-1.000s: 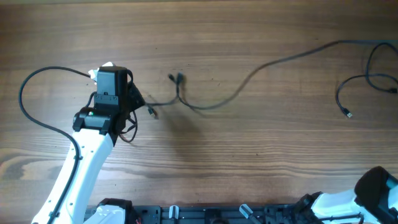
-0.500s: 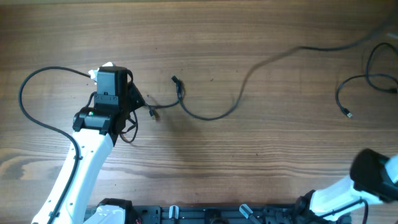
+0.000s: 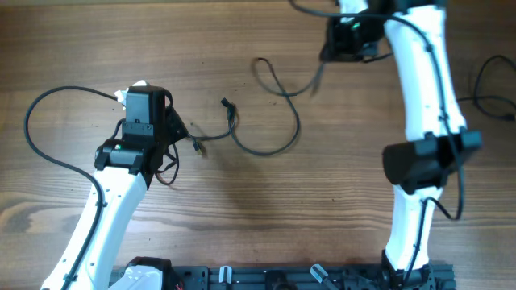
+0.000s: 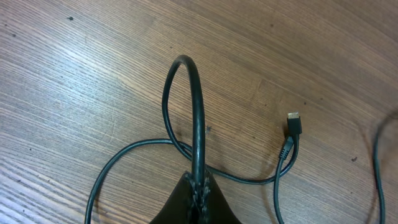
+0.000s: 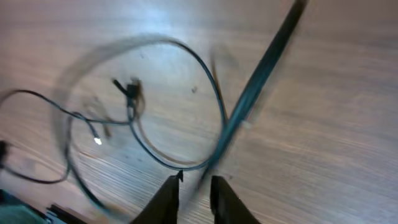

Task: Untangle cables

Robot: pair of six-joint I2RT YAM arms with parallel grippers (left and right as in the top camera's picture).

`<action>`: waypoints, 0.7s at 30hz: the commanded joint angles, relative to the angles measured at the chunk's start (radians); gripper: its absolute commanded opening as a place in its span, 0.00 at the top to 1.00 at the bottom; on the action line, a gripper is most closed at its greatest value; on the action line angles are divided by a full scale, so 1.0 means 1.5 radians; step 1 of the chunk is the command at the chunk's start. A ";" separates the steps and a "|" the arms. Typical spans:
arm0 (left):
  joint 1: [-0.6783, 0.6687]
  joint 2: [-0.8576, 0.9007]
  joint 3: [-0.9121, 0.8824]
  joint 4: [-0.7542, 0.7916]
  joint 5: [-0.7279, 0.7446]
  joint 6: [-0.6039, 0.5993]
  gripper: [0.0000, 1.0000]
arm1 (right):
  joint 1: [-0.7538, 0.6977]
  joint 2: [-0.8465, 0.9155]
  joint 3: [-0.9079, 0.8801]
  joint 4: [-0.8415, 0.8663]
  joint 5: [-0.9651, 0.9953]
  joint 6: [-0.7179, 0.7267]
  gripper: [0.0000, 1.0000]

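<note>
A thin black cable lies in loose loops at the table's middle, with a plug end and a small connector near the left arm. My left gripper is shut on a loop of cable that arches up from its fingertips; a plug lies to the right. My right gripper is at the far middle, and the cable runs blurred between its nearly closed fingers.
Another black cord lies at the far right edge, partly behind the right arm. A thicker arm cable arcs out left of the left arm. The robot base rail runs along the near edge.
The right arm has swung from the near right corner up to the far middle. The long cable's right part followed it and now curls into a loop there. The left arm has not moved.
</note>
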 commanded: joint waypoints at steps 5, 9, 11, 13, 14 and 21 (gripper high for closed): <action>0.002 0.002 0.001 0.000 -0.004 -0.004 0.96 | 0.034 0.026 -0.008 -0.001 0.036 -0.009 0.27; 0.002 0.002 0.001 0.000 -0.004 -0.004 0.96 | 0.054 0.026 -0.008 0.009 0.031 -0.022 0.27; 0.002 0.002 0.001 0.000 -0.003 -0.004 0.96 | 0.067 0.026 -0.008 0.037 0.031 -0.026 0.27; 0.002 0.002 0.001 0.000 -0.003 -0.004 0.96 | 0.081 0.026 -0.008 0.061 0.031 -0.026 0.28; 0.002 0.002 0.001 -0.001 -0.004 -0.004 0.96 | 0.089 0.026 -0.008 0.069 0.031 -0.024 0.28; 0.003 0.002 0.001 -0.002 -0.004 -0.004 0.96 | 0.119 0.026 -0.126 0.070 0.072 0.157 0.31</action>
